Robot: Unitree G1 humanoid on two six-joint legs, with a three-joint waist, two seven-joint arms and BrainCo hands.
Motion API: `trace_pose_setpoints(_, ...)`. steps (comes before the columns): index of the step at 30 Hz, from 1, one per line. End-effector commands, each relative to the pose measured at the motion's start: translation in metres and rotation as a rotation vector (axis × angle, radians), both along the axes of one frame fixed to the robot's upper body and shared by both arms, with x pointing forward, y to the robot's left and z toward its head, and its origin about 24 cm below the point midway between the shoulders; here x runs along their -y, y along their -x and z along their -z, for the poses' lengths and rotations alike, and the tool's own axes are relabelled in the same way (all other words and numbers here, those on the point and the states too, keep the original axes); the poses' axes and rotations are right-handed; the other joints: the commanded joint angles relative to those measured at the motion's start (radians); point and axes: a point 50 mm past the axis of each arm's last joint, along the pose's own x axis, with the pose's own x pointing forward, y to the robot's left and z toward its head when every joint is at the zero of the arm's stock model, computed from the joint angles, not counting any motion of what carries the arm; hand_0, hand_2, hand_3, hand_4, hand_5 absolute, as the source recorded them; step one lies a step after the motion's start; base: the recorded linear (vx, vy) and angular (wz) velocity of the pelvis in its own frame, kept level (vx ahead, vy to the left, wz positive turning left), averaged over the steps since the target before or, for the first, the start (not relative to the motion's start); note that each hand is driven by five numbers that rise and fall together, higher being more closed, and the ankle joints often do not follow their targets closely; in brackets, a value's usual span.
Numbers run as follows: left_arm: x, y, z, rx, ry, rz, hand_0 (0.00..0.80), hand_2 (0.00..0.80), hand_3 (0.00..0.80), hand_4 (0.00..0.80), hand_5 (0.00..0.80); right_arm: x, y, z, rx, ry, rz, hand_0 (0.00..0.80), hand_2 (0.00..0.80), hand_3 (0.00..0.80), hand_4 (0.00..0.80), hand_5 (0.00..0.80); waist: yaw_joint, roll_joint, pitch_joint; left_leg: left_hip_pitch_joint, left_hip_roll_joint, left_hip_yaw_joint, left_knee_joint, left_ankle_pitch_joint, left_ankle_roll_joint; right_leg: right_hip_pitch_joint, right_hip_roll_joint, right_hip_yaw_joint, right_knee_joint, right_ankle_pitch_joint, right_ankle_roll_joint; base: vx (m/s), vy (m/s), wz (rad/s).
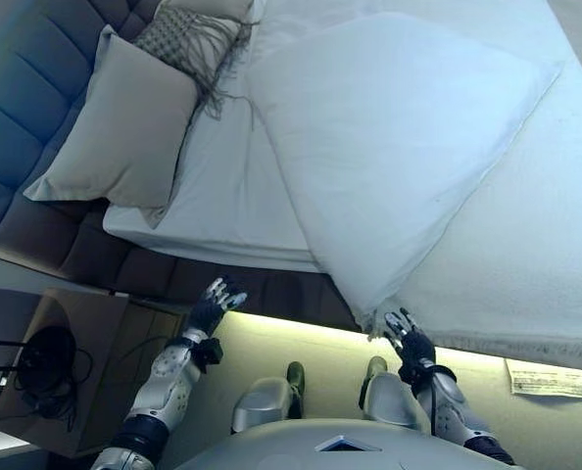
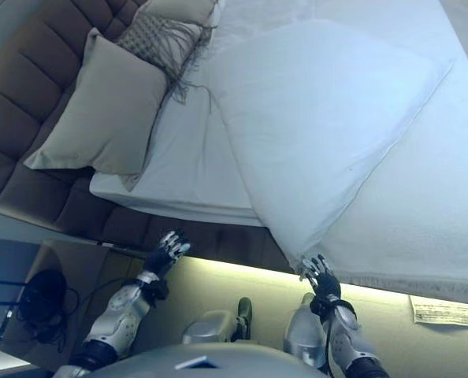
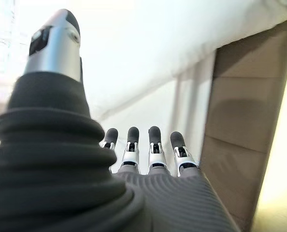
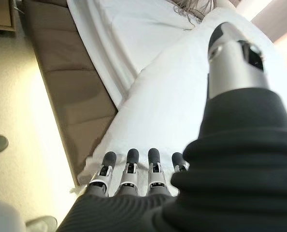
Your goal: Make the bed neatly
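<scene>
Folded duvet on bed; pillow left, probably against headboard.

arms: silver-grey shells with dark bands at the joints
left hand: dark ribbed cover over the back and wrist, looks like rubber bellows
right hand: same dark ribbed cover
fingers: silver with rounded dark tips
thumb: chunky silver, dark cap
</scene>
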Motion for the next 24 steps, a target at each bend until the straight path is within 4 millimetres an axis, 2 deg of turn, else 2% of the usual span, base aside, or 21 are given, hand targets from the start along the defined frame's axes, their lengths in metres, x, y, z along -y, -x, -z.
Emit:
trace_pose_setpoints(1, -0.023, -0.008, -0.026, 0.135, -0.025, -0.053, 0.000, 0.000, 0.000, 0.000, 0.000, -0.024, -0.010, -0.013, 0.108, -0.050, -0.033, 0.000, 0.000, 0.000, 0.000, 0.000, 0.033, -0.064, -0.023, -0.133, -0.007, -0.044, 0.085, 0.067, 0.016, 0.136, -0.066, 0.000, -0.052, 0.017, 0.063, -0.040, -0.073, 0.06)
trace_pose_setpoints(5, -0.030, -0.005, -0.028, 0.143, -0.016, -0.102, 0.000, 0.000, 0.000, 0.000, 0.000, -0.029, -0.009, -0.012, 0.117, -0.072, -0.067, 0.000, 0.000, 0.000, 0.000, 0.000, 0.051, -0.098, -0.023, -0.148, 0.007, -0.043, 0.080, 0.071, 0.009, 0.164, -0.039, -0.002, -0.098, 0.018, 0.062, -0.037, -0.064, 0.06)
trace_pose_setpoints(7, -0.031, -0.003, -0.027, 0.134, -0.016, -0.107, 0.000, 0.000, 0.000, 0.000, 0.000, -0.028, -0.006, -0.011, 0.102, -0.076, -0.067, 0.000, 0.000, 0.000, 0.000, 0.000, 0.062, -0.115, -0.029, -0.156, 0.009, -0.057, 0.072, 0.079, 0.004, 0.182, -0.025, -0.006, -0.125, 0.020, 0.058, -0.037, -0.092, 0.24)
trace_pose_setpoints(10, -0.027, -0.001, -0.026, 0.122, -0.005, -0.097, 0.000, 0.000, 0.000, 0.000, 0.000, -0.021, -0.002, -0.008, 0.088, -0.066, -0.091, 0.000, 0.000, 0.000, 0.000, 0.000, 0.078, -0.136, -0.026, -0.176, 0.030, -0.086, 0.083, 0.099, -0.013, 0.196, -0.005, -0.017, -0.144, 0.024, 0.044, -0.077, -0.076, 0.25)
trace_pose_setpoints(12, -0.031, 0.000, -0.027, 0.133, -0.011, -0.108, 0.000, 0.000, 0.000, 0.000, 0.000, -0.019, -0.006, -0.011, 0.093, -0.049, -0.104, 0.000, 0.000, 0.000, 0.000, 0.000, 0.066, -0.154, -0.014, -0.195, 0.024, -0.060, 0.161, 0.074, -0.012, 0.189, 0.000, -0.003, -0.147, 0.034, 0.038, -0.212, 0.031, 0.18)
trace_pose_setpoints(13, -0.032, -0.004, -0.027, 0.143, -0.004, -0.133, 0.000, 0.000, 0.000, 0.000, 0.000, -0.020, -0.014, -0.013, 0.100, -0.042, -0.116, 0.000, 0.000, 0.000, 0.000, 0.000, 0.048, -0.165, -0.006, -0.179, 0.025, -0.004, 0.165, 0.038, 0.003, 0.177, -0.003, 0.001, -0.147, 0.047, 0.040, -0.258, 0.135, 0.16)
trace_pose_setpoints(14, -0.033, -0.009, -0.028, 0.154, 0.005, -0.162, 0.000, 0.000, 0.000, 0.000, 0.000, -0.021, -0.025, -0.012, 0.112, -0.040, -0.130, 0.000, 0.000, 0.000, 0.000, 0.000, 0.030, -0.168, -0.001, -0.139, 0.034, 0.039, 0.119, 0.031, 0.014, 0.166, 0.001, 0.007, -0.144, 0.056, 0.042, -0.215, 0.184, 0.12)
trace_pose_setpoints(15, -0.034, -0.011, -0.028, 0.158, 0.000, -0.177, 0.000, 0.000, 0.000, 0.000, 0.000, -0.022, -0.032, -0.012, 0.115, -0.043, -0.128, 0.000, 0.000, 0.000, 0.000, 0.000, 0.021, -0.172, 0.001, -0.115, 0.040, 0.051, 0.086, 0.038, 0.016, 0.165, 0.005, 0.017, -0.145, 0.061, 0.043, -0.129, 0.201, 0.03)
trace_pose_setpoints(17, -0.032, -0.016, -0.025, 0.154, -0.027, -0.209, 0.000, 0.000, 0.000, 0.000, 0.000, -0.017, -0.041, -0.010, 0.106, -0.060, -0.125, 0.000, 0.000, 0.000, 0.000, 0.000, -0.004, -0.189, -0.003, -0.086, 0.027, 0.060, 0.054, 0.046, 0.020, 0.168, 0.018, 0.064, -0.164, 0.084, 0.045, -0.032, 0.179, -0.31)
trace_pose_setpoints(20, -0.031, -0.010, -0.027, 0.154, -0.036, -0.219, 0.000, 0.000, 0.000, 0.000, 0.000, -0.016, -0.037, -0.007, 0.095, -0.065, -0.153, 0.000, 0.000, 0.000, 0.000, 0.000, -0.020, -0.203, -0.014, -0.020, -0.003, 0.066, -0.002, 0.045, 0.042, 0.157, 0.023, 0.107, -0.150, 0.123, 0.062, 0.033, 0.120, -0.36)
trace_pose_setpoints(22, -0.037, -0.005, -0.025, 0.139, -0.062, -0.211, 0.000, 0.000, 0.000, 0.000, 0.000, -0.018, -0.035, -0.008, 0.103, -0.075, -0.156, 0.000, 0.000, 0.000, 0.000, 0.000, -0.016, -0.209, -0.019, -0.002, -0.020, 0.078, -0.011, 0.035, 0.063, 0.149, 0.009, 0.111, -0.115, 0.146, 0.075, 0.022, 0.079, -0.43)
trace_pose_setpoints(24, -0.040, -0.004, -0.023, 0.127, -0.071, -0.213, 0.000, 0.000, 0.000, 0.000, 0.000, -0.021, -0.035, -0.009, 0.106, -0.079, -0.161, 0.000, 0.000, 0.000, 0.000, 0.000, -0.008, -0.212, -0.021, -0.004, -0.030, 0.097, 0.005, 0.019, 0.081, 0.132, -0.016, 0.089, -0.056, 0.163, 0.076, 0.001, 0.064, -0.40)
